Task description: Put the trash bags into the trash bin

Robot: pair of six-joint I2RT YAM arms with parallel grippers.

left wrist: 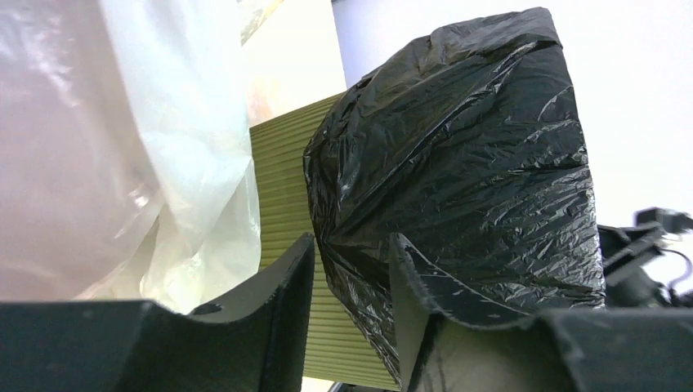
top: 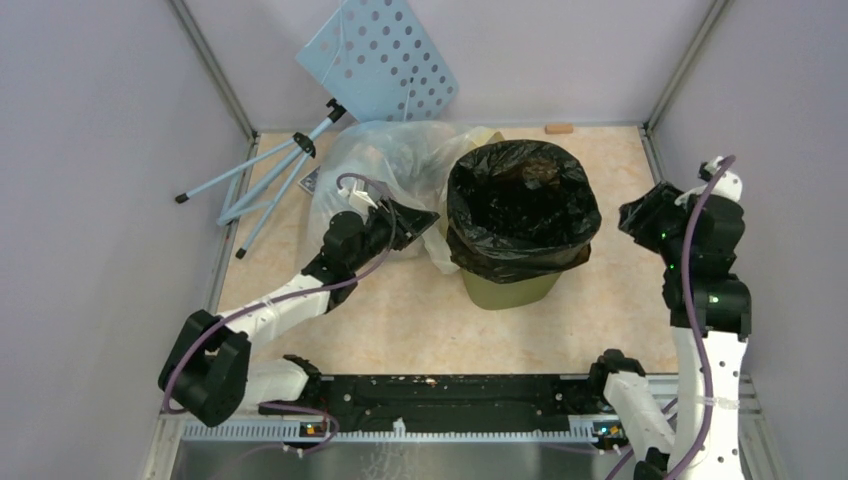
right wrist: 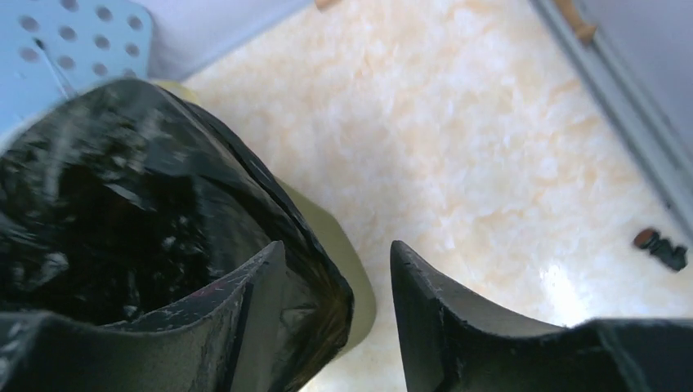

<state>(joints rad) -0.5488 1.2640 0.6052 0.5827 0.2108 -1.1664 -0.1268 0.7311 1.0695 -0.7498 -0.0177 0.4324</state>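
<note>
Our left gripper (left wrist: 351,245) stands with jaws parted just beside the trash bag (top: 520,255), pinching nothing. The right gripper (right wrist: 337,253) is likewise open off to the right of the opposite rim, clear of the plastic. That bag sits inside the trash bin (top: 510,290), its mouth folded outward over the rim — which we judge keeps it spread and anchored, so the lining looks done. Behind the left gripper slumps a clear bag (top: 380,160); farther back leans a blue perforated board (top: 385,60).

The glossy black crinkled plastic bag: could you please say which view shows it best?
Top external: the glossy black crinkled plastic bag shows its whole open mouth. Left wrist shows only its outer side; right wrist, part of its inside.
</note>
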